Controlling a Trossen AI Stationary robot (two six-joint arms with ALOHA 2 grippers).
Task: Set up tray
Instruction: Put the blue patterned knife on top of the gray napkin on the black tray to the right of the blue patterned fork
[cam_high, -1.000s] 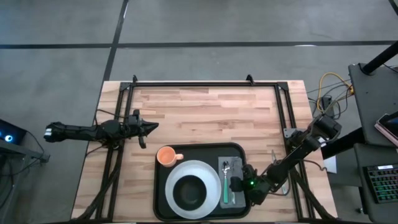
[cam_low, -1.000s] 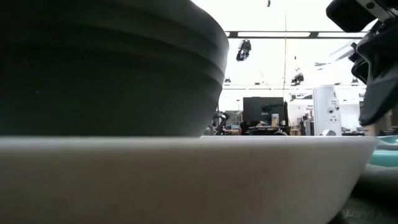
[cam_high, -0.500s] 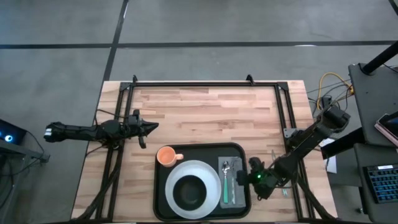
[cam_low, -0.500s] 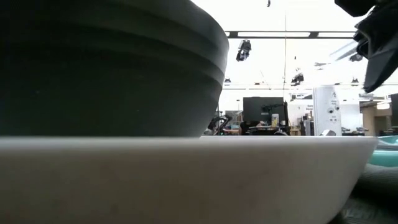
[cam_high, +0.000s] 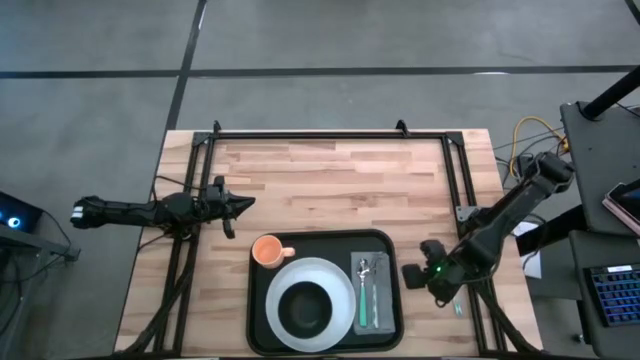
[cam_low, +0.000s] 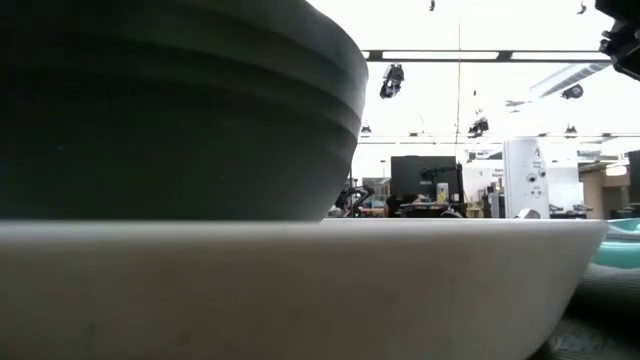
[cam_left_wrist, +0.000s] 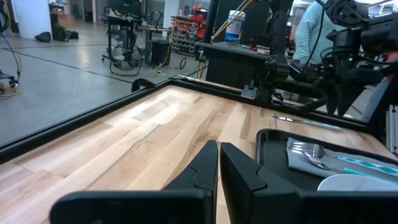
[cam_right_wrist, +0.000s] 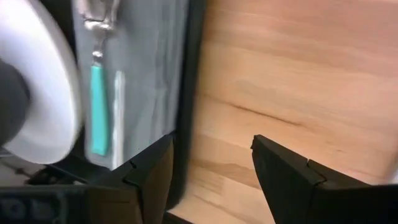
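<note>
The black tray (cam_high: 325, 243) lies at the table's near edge. On it stand a white plate (cam_high: 331, 275) with a dark bowl (cam_high: 303, 310), an orange cup (cam_high: 267, 250), and a grey napkin (cam_high: 383, 292) bearing a teal-handled utensil (cam_high: 363, 300) and a fork. My right gripper (cam_high: 413, 268) hovers open just past the tray's right rim (cam_right_wrist: 188, 93), over bare wood. In its wrist view the napkin (cam_right_wrist: 146, 74) and the utensil (cam_right_wrist: 99, 109) show beside the plate (cam_right_wrist: 43, 93). My left gripper (cam_high: 240, 203) waits shut at the table's left side, above the wood (cam_left_wrist: 217, 163).
The wood (cam_high: 330, 180) stretches between the tray and the far edge. A black frame rail (cam_high: 330, 134) runs along the far edge and down both sides. The low view is filled by the bowl (cam_low: 170, 100) and the plate's rim (cam_low: 300, 280). A person's light-blue sleeve (cam_left_wrist: 309, 28) shows beyond the table.
My right gripper has drawn back from above the napkin toward the table's right edge, crossing the tray's right rim, and has risen, leaving the low view upward. The napkin and cutlery stay on the tray.
</note>
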